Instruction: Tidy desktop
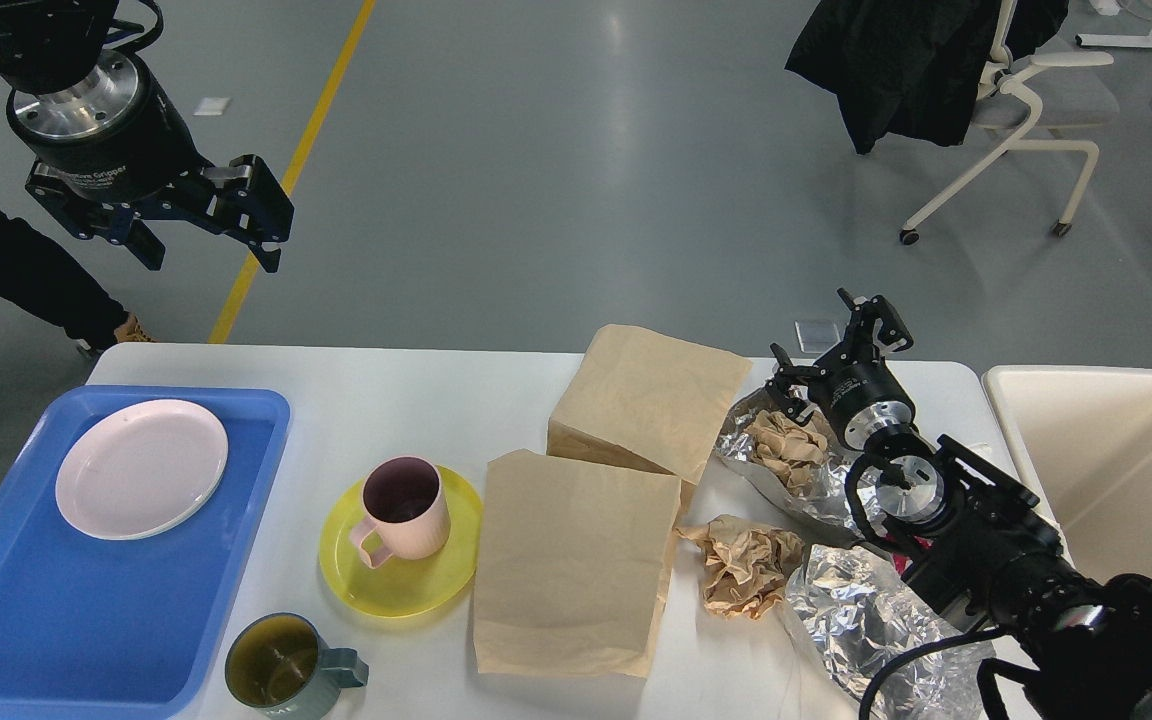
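The white desktop (416,400) carries dishes on the left and litter on the right. A pink plate (141,468) lies in the blue tray (36,620). A pink mug (404,508) stands on a yellow plate (416,590), and a green mug (276,665) sits at the front edge. Two brown paper bags (571,560) (646,395) lie flat in the middle. My left gripper (211,245) hangs open and empty, high above the floor beyond the tray. My right gripper (826,340) is open over the table's far right edge, just behind foil holding crumpled paper (781,445).
A loose ball of crumpled brown paper (746,565) lies beside a second sheet of foil (856,610), partly under my right arm. A cream bin (1126,470) stands off the table's right end. An office chair (1016,120) with a dark coat is far back right.
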`<state>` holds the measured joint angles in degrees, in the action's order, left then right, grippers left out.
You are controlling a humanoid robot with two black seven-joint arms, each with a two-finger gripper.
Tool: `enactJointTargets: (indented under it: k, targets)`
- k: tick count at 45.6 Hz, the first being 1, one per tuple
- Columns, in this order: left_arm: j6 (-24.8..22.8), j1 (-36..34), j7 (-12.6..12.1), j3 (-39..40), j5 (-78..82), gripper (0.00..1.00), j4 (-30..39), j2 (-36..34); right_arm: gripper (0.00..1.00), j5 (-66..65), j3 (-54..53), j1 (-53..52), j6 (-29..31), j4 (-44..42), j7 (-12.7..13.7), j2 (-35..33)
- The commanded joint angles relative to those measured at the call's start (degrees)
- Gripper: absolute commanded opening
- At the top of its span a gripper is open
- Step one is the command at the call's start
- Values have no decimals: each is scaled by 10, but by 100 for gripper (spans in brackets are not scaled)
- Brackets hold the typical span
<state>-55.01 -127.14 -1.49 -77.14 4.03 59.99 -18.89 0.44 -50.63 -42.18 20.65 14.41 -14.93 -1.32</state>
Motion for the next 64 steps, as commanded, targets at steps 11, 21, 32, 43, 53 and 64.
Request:
enactJointTargets:
  k: [11,21,32,43,53,64]
  targets:
    - [0,204,-30,75,4,92,-54,29,100,0,0,0,0,0,1,0]
    - [17,307,-71,139,5,92,-128,37,100,0,0,0,0,0,0,0]
    - [50,390,-103,171,8,92,-201,76,100,0,0,0,0,0,0,0]
    - [102,431,-104,194,9,93,-210,98,100,0,0,0,0,0,1,0]
    - [106,457,-111,197,9,93,-245,123,100,0,0,0,-1,0,1,0]
    - [123,485,-111,200,10,93,-283,141,100,0,0,0,0,0,1,0]
